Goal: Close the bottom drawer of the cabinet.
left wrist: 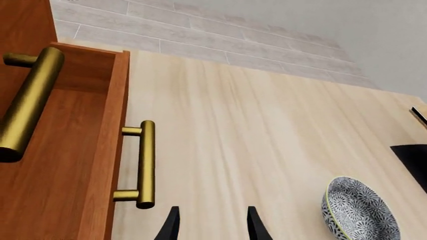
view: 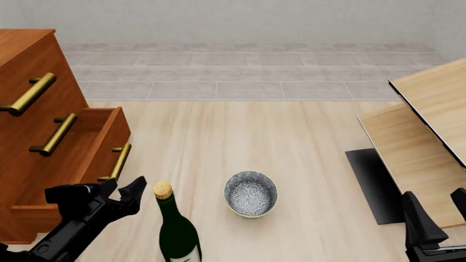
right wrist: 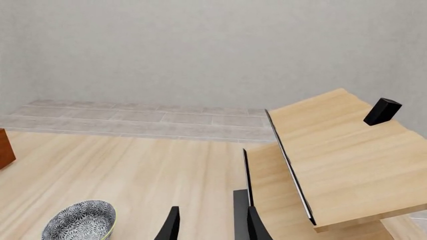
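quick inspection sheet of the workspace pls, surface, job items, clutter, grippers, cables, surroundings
surface: pale wood table, bare across its middle.
job's things: reddish-brown cabinet at far left; its bottom drawer is pulled out, brass handle facing the table.
clutter: patterned bowl near centre; dark green corked bottle upright beside it; black mat at right.
grippers: left gripper open, empty, just short of the drawer handle; right gripper open, empty, by the pale furniture.
cables: nothing seen.
surroundings: pale light-wood furniture at right; grey tiled strip and plain wall behind.
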Robot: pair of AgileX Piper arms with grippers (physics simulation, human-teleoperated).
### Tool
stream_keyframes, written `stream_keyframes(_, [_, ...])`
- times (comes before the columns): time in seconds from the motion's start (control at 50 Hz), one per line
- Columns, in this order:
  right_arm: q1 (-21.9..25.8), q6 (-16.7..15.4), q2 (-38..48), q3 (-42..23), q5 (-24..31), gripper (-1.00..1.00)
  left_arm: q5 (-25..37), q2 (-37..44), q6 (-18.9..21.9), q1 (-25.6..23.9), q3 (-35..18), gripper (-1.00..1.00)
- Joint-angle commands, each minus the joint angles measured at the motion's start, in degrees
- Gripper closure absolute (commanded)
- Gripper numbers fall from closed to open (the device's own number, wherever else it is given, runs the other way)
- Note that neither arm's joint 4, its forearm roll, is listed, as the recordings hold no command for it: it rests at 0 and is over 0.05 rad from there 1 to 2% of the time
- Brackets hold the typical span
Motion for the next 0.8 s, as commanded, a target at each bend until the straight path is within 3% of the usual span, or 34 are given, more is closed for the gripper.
stream_keyframes(0.02, [0.0,0.1,0.0,-0.1,0.1,-1.0,-0.5,2.7,1.8,2.9,-1.3,-1.0])
stream_keyframes(0.8, [0.1,-0.3,0.0,0.0,-0.3,-1.0,-1.7,6.6,4.8,10.8,-2.7,-1.0])
